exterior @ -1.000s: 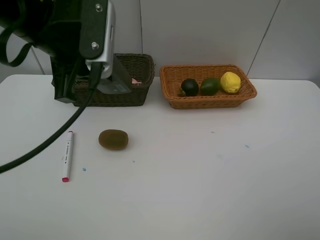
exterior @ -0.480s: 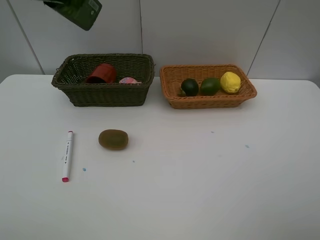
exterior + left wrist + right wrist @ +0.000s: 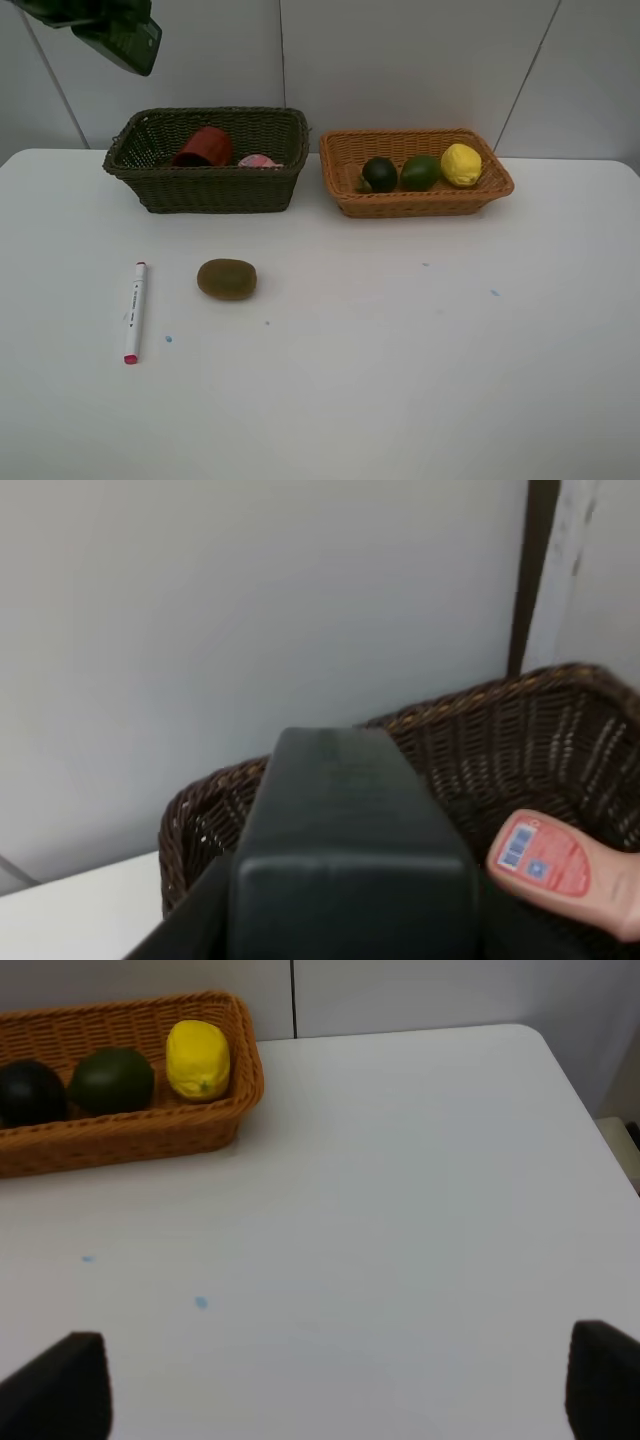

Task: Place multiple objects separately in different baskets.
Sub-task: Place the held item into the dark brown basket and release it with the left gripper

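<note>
My left gripper is high at the top left edge, shut on the dark green pump bottle, which fills the lower middle of the left wrist view. Below it the dark olive basket holds a red cup and a pink bottle, which also shows in the left wrist view. The orange-tan basket holds a dark round fruit, a green avocado and a yellow lemon. A brown kiwi and a white marker lie on the table. My right gripper is open and empty.
The white table runs to a grey panelled wall behind the baskets. The right wrist view shows the table's far right corner. My right gripper is out of the exterior view.
The left arm, which blocked the dark basket a second ago, has risen out of the way. The green bottle has since shifted left along the top edge.
</note>
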Action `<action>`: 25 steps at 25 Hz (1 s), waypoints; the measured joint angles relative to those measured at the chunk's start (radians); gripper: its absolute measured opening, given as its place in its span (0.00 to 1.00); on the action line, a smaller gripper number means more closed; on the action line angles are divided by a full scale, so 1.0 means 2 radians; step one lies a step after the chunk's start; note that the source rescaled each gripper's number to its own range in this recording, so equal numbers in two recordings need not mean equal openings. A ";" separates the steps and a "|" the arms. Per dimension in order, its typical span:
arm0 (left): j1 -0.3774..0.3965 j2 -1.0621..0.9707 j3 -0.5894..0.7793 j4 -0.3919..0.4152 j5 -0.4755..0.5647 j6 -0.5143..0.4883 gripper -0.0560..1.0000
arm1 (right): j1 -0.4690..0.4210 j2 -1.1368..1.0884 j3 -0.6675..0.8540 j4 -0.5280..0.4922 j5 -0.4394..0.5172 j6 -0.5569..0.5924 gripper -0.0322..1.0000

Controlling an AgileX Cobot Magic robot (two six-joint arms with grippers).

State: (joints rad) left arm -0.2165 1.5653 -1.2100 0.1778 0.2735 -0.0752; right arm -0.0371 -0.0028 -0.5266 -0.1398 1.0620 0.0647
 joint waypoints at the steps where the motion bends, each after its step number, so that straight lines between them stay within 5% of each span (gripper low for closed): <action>1: 0.001 0.016 -0.007 0.001 0.000 -0.003 0.41 | 0.000 0.000 0.000 0.000 0.000 0.000 0.99; 13: 0.016 0.193 -0.112 0.001 0.024 -0.043 0.41 | 0.000 0.000 0.000 0.000 0.000 0.000 0.99; 25: 0.040 0.246 -0.117 0.001 0.065 -0.087 0.41 | 0.000 0.000 0.000 0.000 0.000 0.000 0.99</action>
State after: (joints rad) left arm -0.1359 2.0572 -1.4449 0.1802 0.4041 -0.2496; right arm -0.0371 -0.0028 -0.5266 -0.1399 1.0620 0.0647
